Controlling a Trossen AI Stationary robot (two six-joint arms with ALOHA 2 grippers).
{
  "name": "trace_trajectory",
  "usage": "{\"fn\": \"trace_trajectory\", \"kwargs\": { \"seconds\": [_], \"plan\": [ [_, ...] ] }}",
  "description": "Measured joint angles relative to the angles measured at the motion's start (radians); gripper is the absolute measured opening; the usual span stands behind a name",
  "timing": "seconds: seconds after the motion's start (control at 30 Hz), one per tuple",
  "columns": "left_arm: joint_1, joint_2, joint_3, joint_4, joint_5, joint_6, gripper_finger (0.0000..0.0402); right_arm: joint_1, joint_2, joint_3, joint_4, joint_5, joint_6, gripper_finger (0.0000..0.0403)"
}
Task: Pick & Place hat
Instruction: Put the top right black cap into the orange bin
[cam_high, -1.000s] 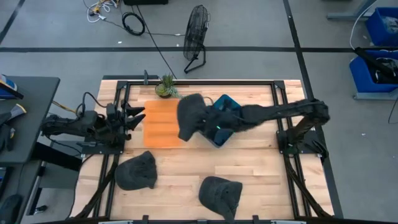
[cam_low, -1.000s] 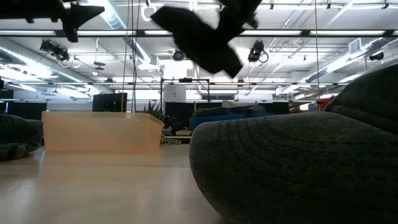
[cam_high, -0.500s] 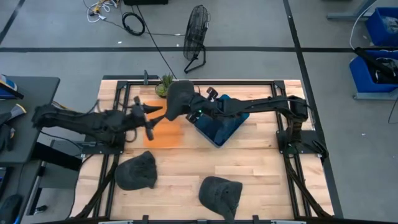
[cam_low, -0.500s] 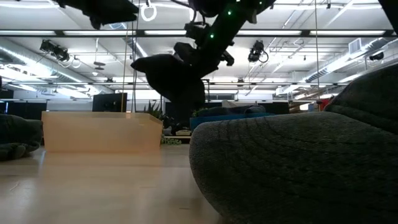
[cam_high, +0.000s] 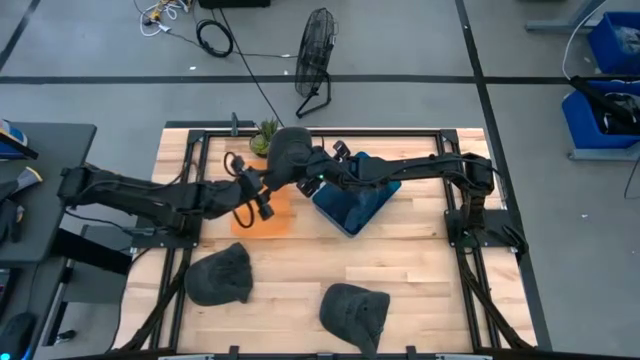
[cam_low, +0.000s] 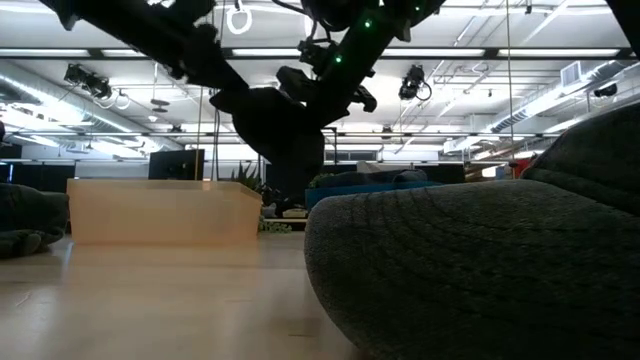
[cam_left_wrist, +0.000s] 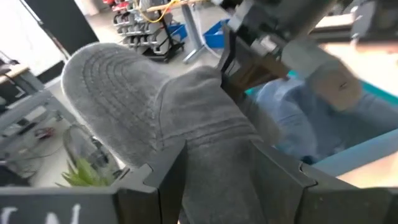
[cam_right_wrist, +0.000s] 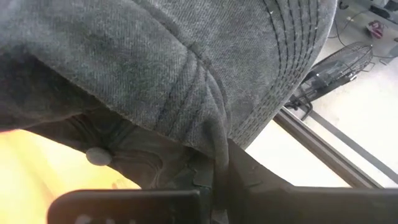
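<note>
1. So the grey hat (cam_high: 288, 152) is up in the air near the back of the table, hanging over the edge of the orange tray (cam_high: 268, 217) and just beside the blue bin (cam_high: 352, 205); in the low view the hat (cam_low: 278, 128) is clearly off the wood, its lower end about level with the tray's rim.
2. The right gripper (cam_high: 312, 176) has it; fingers pinched together on the fabric, and the right wrist view shows the cloth (cam_right_wrist: 174, 81) bunched right down into the jaws; that arm stretches in across the blue bin from the right side.
3. The left gripper (cam_high: 262, 192) is reaching in from the left over the orange tray, right up against the hat; its fingers (cam_left_wrist: 168, 186) sit spread apart with the hat's fabric (cam_left_wrist: 205, 162) running down between them; can't honestly tell if they're touching the cloth or just around it.
4. Two more grey hats lie flat on the table toward the front; one at front left (cam_high: 219, 274), one nearer the front middle (cam_high: 353, 311); both well apart from the grippers; the second one fills the right side of the low view (cam_low: 480, 260).
5. A small potted plant (cam_high: 266, 138) stands at the back edge of the table, just beside the held hat; a floor fan (cam_high: 315, 60) stands on the floor behind the table.
</note>
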Motion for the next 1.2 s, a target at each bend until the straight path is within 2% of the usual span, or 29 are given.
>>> {"fn": "trace_trajectory", "kwargs": {
  "seconds": [0.1,0.3,0.4,0.5,0.7,0.77,0.9,1.2],
  "plan": [
    [0.024,0.024,0.000,0.017,-0.001,0.033,0.0177,0.000,0.000,0.000,-0.002,-0.021,-0.002,0.0015],
    [0.082,0.040,0.000,0.010,-0.024,0.040,0.0177,0.007,0.000,0.000,-0.004,-0.179,-0.035,0.0016],
    [0.104,0.039,0.000,0.011,-0.026,0.041,0.0168,0.017,0.000,0.000,-0.004,-0.193,-0.057,0.0016],
    [0.118,0.039,0.000,0.011,-0.026,0.060,0.0134,0.022,0.000,0.000,-0.006,-0.196,-0.076,0.0016],
    [0.116,0.037,0.000,0.011,-0.024,0.138,0.0019,0.018,-0.001,0.000,-0.033,-0.202,-0.078,0.0016],
    [0.098,0.034,0.000,0.017,-0.022,0.176,0.0008,0.010,-0.001,0.000,-0.048,-0.204,-0.073,0.0016],
    [0.055,0.033,0.000,0.020,0.022,0.241,0.0040,-0.008,-0.002,0.000,-0.069,-0.209,-0.032,0.0016],
    [0.049,0.039,0.000,0.045,0.038,0.252,0.0200,-0.013,-0.002,0.000,-0.008,-0.221,-0.026,0.0016]
  ]
}}
